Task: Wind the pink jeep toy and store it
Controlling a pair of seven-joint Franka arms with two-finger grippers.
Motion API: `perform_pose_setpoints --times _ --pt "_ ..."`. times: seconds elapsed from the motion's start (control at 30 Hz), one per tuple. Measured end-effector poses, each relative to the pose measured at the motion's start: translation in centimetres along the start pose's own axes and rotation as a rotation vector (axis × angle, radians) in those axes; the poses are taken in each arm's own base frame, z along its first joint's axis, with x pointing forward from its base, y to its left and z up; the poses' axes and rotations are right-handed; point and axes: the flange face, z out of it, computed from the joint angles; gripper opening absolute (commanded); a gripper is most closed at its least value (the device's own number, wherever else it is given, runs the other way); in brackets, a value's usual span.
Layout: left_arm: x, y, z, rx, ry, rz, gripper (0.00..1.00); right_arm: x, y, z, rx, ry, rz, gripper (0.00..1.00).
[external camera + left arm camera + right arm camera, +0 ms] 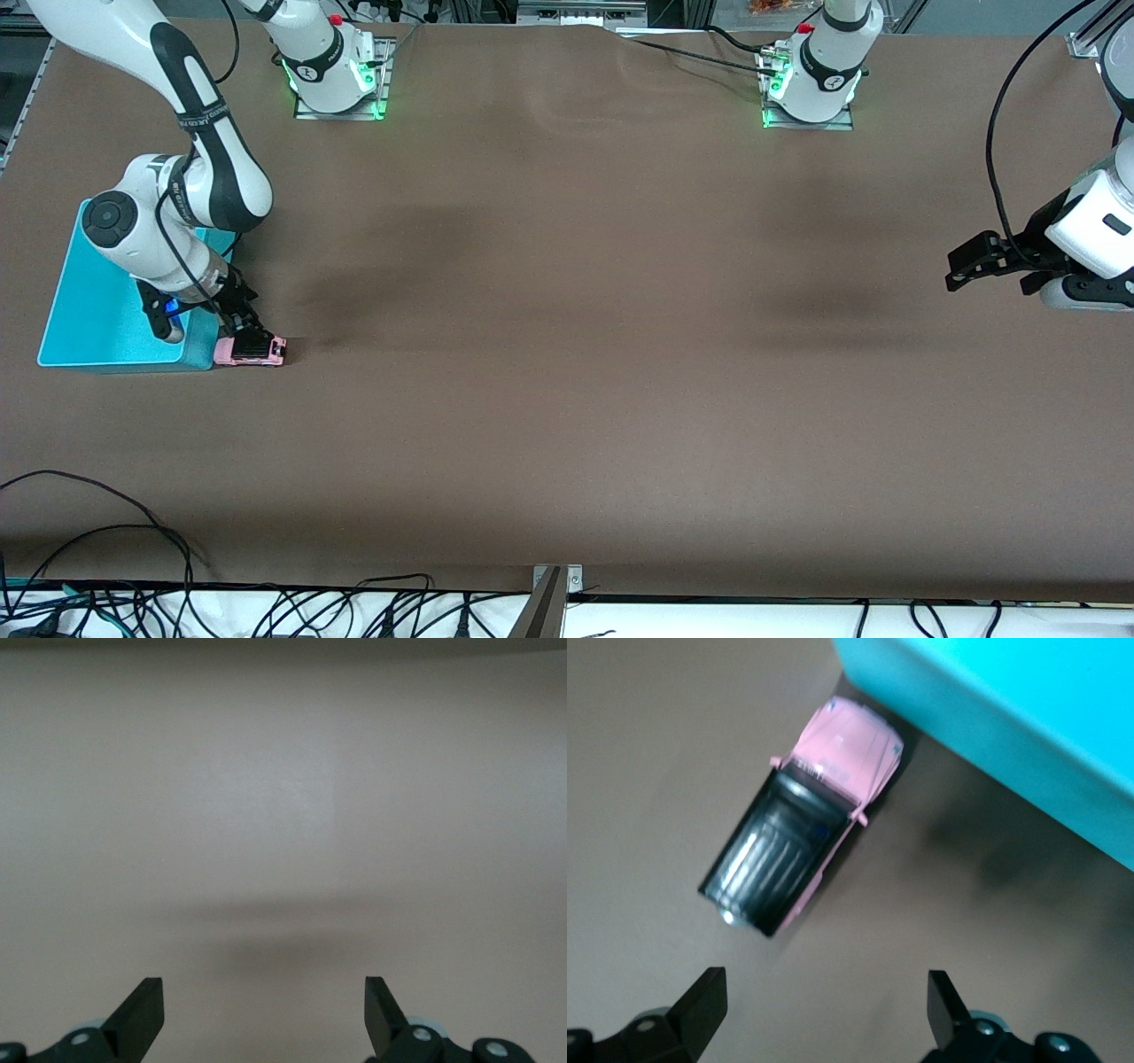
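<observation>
- At the right arm's end of the table, we're seeing the pink jeep toy point(251, 350) sitting on the brown table point(567, 354), right up against the corner of the turquoise bin point(97, 328) that lies nearest the front camera.
- In the right wrist view we're looking straight down on the jeep point(806, 850): pink hood pointing at the bin wall point(992, 735), black ribbed roof section pointing away from it. Looks like it's touching the bin or just about, kinda hard to call.
- The right gripper point(241, 330) is hovering just over the jeep with its fingers point(700, 1001) spread wide, and it's not pinching anything. The jeep is lying ahead of the fingertips, not between them.
- The left gripper point(961, 266) is hanging over bare table at the left arm's end, well apart from the jeep, and that arm is waiting. Its fingers point(142, 1010) are spread too, with nothing but table under them.
</observation>
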Motion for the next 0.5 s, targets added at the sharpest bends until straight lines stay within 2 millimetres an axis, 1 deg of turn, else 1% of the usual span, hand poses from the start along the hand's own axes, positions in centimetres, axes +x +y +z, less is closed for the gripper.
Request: perform_pose_setpoints --times 0.13,0.3,0.37,0.5 --pt "0.0 -0.1 0.0 -0.001 0.0 -0.003 1.0 0.4 -0.1 0.6 0.017 0.012 0.045 1.0" --pt "0.0 -0.3 0.0 -0.001 0.0 -0.005 1.0 0.7 -0.3 1.9 0.022 0.017 0.078 1.0" --pt "0.0 -0.3 0.0 -0.001 0.0 -0.005 1.0 1.0 -0.3 2.4 0.022 0.02 0.086 1.0" --pt "0.0 -0.3 0.0 -0.001 0.0 -0.005 1.0 1.9 -0.6 2.8 0.025 0.028 0.097 1.0"
